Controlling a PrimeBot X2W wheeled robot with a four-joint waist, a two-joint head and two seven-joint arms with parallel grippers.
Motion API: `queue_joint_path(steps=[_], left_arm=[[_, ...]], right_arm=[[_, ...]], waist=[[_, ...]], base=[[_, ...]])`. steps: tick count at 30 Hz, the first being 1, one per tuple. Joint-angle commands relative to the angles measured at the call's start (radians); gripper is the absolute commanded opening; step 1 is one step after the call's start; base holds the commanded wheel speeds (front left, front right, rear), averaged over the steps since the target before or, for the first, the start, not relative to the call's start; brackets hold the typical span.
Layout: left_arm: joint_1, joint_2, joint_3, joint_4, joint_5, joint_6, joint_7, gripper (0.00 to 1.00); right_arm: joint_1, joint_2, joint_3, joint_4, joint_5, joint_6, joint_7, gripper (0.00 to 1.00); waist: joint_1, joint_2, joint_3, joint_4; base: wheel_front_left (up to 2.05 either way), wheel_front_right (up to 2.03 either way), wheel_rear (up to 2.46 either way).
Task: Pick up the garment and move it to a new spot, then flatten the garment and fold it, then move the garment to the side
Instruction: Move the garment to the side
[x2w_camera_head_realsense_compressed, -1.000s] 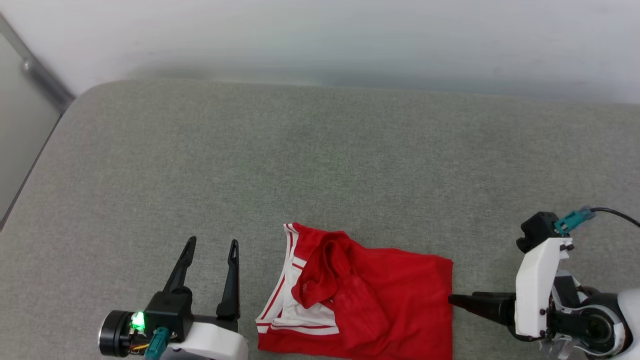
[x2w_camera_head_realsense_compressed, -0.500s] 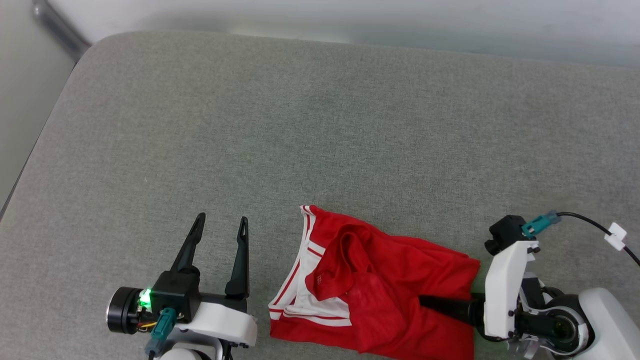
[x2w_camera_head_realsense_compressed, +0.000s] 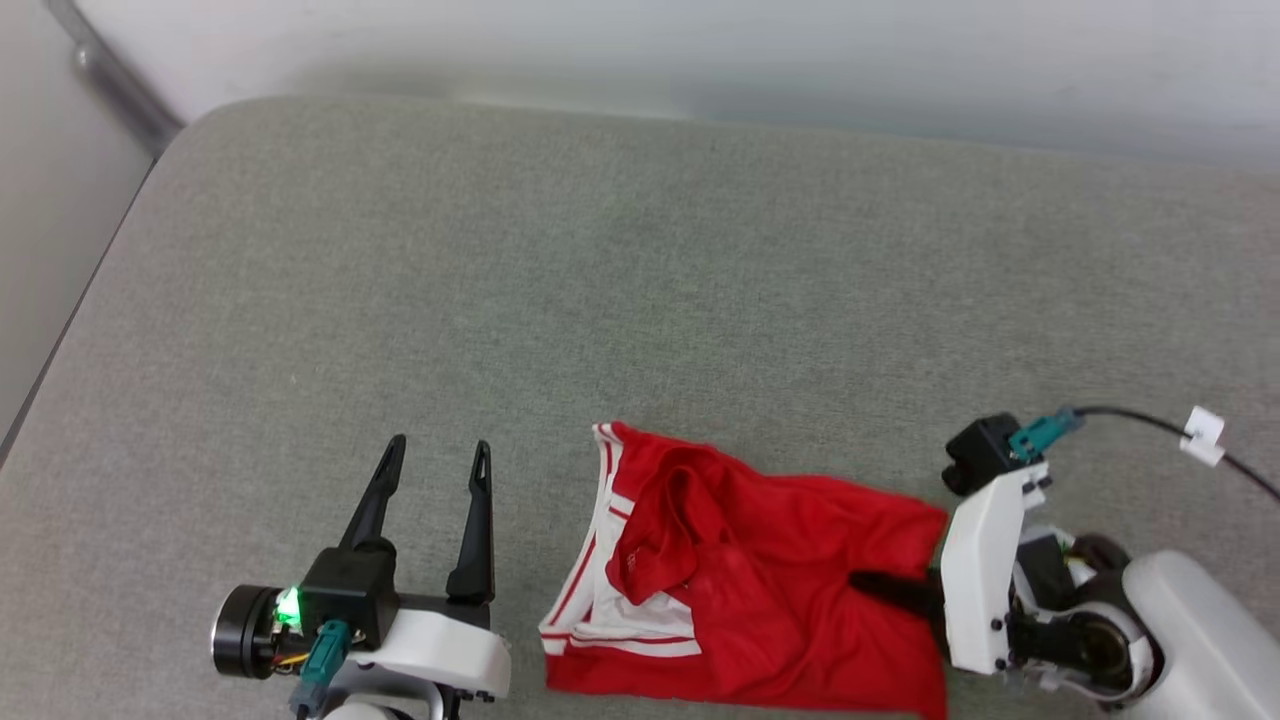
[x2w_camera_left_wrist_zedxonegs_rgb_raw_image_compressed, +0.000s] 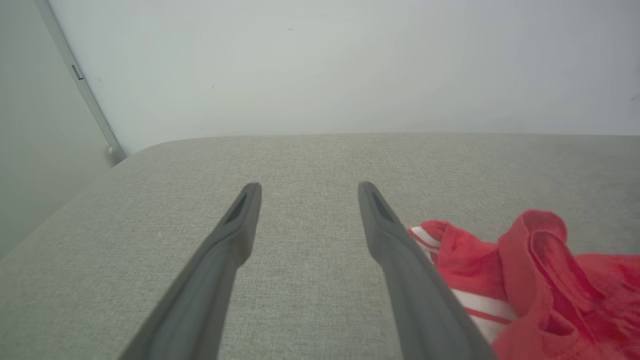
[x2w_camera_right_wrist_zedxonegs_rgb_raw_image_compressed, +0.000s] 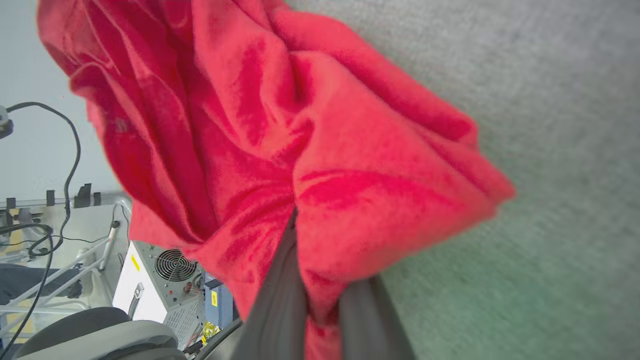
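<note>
Head view showed the garment (x2w_camera_head_realsense_compressed: 760, 590) lying crumpled on the near part of the grey upholstered surface (x2w_camera_head_realsense_compressed: 640, 300), between the two arms, its longer run going left to right. The right gripper (x2w_camera_head_realsense_compressed: 865, 585) reached in from the right along that run. It was closed on a bunch of red cloth at the garment's right end, and the right wrist view showed fabric pinched between its fingers. The left gripper (x2w_camera_head_realsense_compressed: 440, 443) stood spread wide and empty just beside the white-striped left end. It was not touching the cloth, and its fingers pointed away across the surface rather than at it. Any carry, I judged, would hang from the right arm alone.

A second earlier the right gripper had been wide open with its tips only at the hem. Since then it had pushed in over the cloth and shut, while the camera itself shifted.
</note>
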Motion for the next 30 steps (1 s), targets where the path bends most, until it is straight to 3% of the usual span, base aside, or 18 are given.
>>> queue_joint_path(steps=[1, 9, 17, 22, 30], left_arm=[[0.012, -0.001, 0.005, 0.002, -0.001, 0.004, -0.002, 1.00], [0.060, -0.002, 0.027, -0.011, 0.002, 0.002, -0.002, 1.00], [0.052, 0.003, 0.057, -0.038, 0.012, -0.014, -0.002, 1.00], [0.025, 0.017, 0.073, -0.058, 0.029, -0.030, -0.002, 1.00], [-0.033, 0.038, 0.080, -0.089, 0.044, -0.053, -0.002, 1.00]], right_arm=[[-0.028, -0.019, 0.011, -0.021, -0.001, -0.001, -0.008, 0.00], [-0.103, -0.185, 0.097, -0.169, 0.000, -0.001, 0.019, 0.00], [-0.179, -0.333, 0.076, -0.241, -0.010, -0.001, 0.068, 0.00], [-0.216, -0.387, 0.032, -0.227, -0.040, -0.001, 0.050, 0.00], [-0.279, -0.465, -0.057, -0.111, -0.151, -0.001, 0.032, 0.00]], waist=[[-0.0001, -0.0001, -0.021, -0.017], [-0.0001, -0.0001, -0.067, -0.113], [-0.0001, -0.0001, -0.007, -0.265], [-0.0001, -0.0001, 0.060, -0.335], [-0.0001, -0.0001, 0.166, -0.366]], base=[[0.00, 0.00, 0.00], [0.00, 0.00, 0.00], [0.00, 0.00, 0.00], [0.00, 0.00, 0.00], [0.00, 0.00, 0.00]])
